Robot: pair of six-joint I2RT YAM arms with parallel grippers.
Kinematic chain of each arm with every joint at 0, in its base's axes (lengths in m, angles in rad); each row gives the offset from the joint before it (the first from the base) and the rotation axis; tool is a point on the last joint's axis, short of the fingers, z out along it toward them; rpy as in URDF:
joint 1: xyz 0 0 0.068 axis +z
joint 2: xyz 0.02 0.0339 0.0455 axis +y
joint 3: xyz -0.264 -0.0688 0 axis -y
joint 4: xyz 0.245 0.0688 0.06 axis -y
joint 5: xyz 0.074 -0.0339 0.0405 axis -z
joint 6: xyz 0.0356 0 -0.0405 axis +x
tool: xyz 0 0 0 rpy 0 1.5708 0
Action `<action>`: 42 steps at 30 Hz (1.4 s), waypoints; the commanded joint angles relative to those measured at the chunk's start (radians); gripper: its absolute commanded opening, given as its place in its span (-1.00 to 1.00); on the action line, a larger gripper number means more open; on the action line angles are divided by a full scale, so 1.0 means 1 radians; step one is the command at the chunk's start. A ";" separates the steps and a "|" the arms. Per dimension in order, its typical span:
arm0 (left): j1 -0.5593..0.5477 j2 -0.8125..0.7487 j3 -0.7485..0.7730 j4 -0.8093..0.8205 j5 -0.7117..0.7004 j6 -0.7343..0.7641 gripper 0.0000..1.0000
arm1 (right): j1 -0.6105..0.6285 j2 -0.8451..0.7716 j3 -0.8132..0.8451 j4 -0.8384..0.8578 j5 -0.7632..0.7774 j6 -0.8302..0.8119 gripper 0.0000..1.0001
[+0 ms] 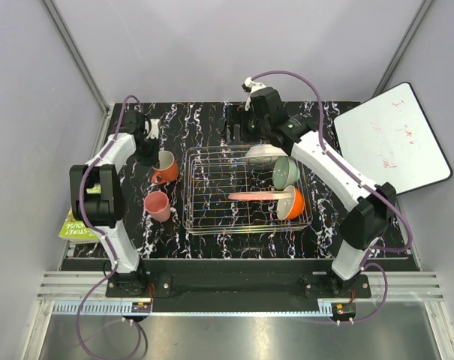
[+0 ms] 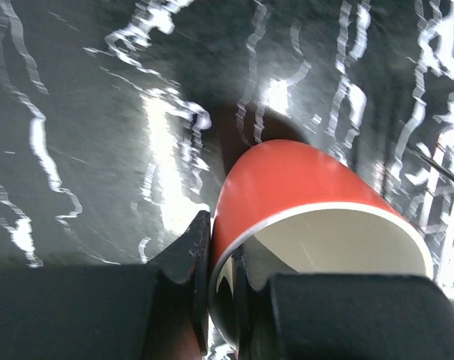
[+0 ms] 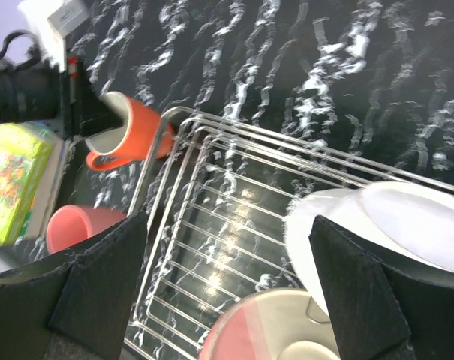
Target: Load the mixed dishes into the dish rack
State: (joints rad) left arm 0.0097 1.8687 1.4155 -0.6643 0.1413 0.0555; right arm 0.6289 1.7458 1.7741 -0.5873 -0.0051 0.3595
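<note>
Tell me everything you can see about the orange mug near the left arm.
The orange mug is glossy, ceramic-looking, orange outside and off-white inside, with a loop handle. It is tilted, just left of the dish rack and outside it. The left gripper pinches its rim, one of the jaws inside, one outside. Whether it rests on the table is unclear.

Black table (image 1: pixel 211 120) bears dish rack (image 1: pixel 189 189), pink mug (image 1: pixel 157 204), perhaps book (image 1: pixel 76 225).

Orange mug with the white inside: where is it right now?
Top view: the orange mug is tilted just left of the silver wire dish rack, beyond the smaller pink mug. The left gripper pinches its rim.
</note>
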 commanded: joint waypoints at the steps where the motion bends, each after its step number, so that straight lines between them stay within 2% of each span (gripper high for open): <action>1: 0.016 -0.216 0.055 -0.018 0.226 -0.020 -1.00 | 0.009 -0.046 -0.019 0.118 -0.163 -0.037 0.96; 2: 0.024 -0.244 0.078 -0.043 0.333 -0.028 -1.00 | 0.009 -0.055 -0.036 0.165 -0.195 -0.037 0.99; 4: 0.041 -0.314 0.147 -0.063 0.446 -0.052 -1.00 | 0.005 -0.098 -0.079 0.246 -0.313 -0.025 0.99; 5: 0.044 -0.334 0.166 -0.064 0.537 -0.080 -1.00 | -0.001 -0.118 -0.149 0.373 -0.376 -0.011 0.99; 7: 0.049 -0.380 0.204 -0.066 0.619 -0.126 -1.00 | -0.029 -0.185 -0.233 0.533 -0.530 0.093 0.99; 8: 0.052 -0.391 0.210 -0.066 0.692 -0.141 -1.00 | -0.037 -0.209 -0.331 0.728 -0.561 0.134 1.00; 11: 0.052 -0.421 0.220 -0.032 0.827 -0.206 -1.00 | -0.066 -0.261 -0.482 1.026 -0.624 0.304 0.99; 13: 0.052 -0.448 0.195 0.062 0.866 -0.282 -1.00 | -0.083 -0.241 -0.504 1.096 -0.667 0.422 0.99; 14: 0.052 -0.457 0.179 0.099 0.891 -0.307 -1.00 | -0.092 -0.229 -0.521 1.186 -0.685 0.467 0.99; 16: 0.052 -0.477 0.122 0.200 0.900 -0.367 -1.00 | -0.110 -0.192 -0.554 1.341 -0.711 0.655 0.99; 17: 0.052 -0.483 0.090 0.228 0.906 -0.382 -1.00 | -0.115 -0.172 -0.579 1.504 -0.711 0.724 1.00; 18: 0.050 -0.485 0.077 0.253 0.915 -0.411 -1.00 | -0.118 -0.129 -0.582 1.581 -0.720 0.853 0.99; 19: 0.052 -0.485 0.068 0.287 0.935 -0.424 -1.00 | -0.120 -0.103 -0.573 1.713 -0.723 0.913 0.99; 20: 0.052 -0.482 0.056 0.301 0.948 -0.437 -1.00 | -0.120 -0.079 -0.565 1.762 -0.727 1.020 0.99; 22: 0.052 -0.477 0.050 0.334 0.966 -0.473 -1.00 | -0.120 -0.005 -0.550 1.896 -0.714 1.114 0.99; 23: 0.052 -0.476 0.042 0.347 0.971 -0.489 -1.00 | -0.120 0.017 -0.547 1.931 -0.711 1.184 0.99; 25: 0.052 -0.479 0.037 0.374 0.988 -0.503 -1.00 | -0.118 0.049 -0.542 1.942 -0.708 1.205 0.99; 29: 0.053 -0.488 0.016 0.404 1.031 -0.536 -1.00 | -0.115 0.018 -0.568 1.844 -0.717 1.097 1.00; 37: 0.052 -0.476 -0.033 0.534 1.058 -0.654 -1.00 | -0.098 0.043 -0.536 1.818 -0.734 1.070 0.99; 42: 0.047 -0.468 -0.046 0.601 1.069 -0.707 -1.00 | -0.081 0.060 -0.503 1.753 -0.740 0.992 0.99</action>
State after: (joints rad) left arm 0.0589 1.4223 1.3640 -0.2211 1.1458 -0.5602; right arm 0.5255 1.8084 1.2079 1.1725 -0.7200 1.4185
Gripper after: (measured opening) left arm 0.136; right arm 0.994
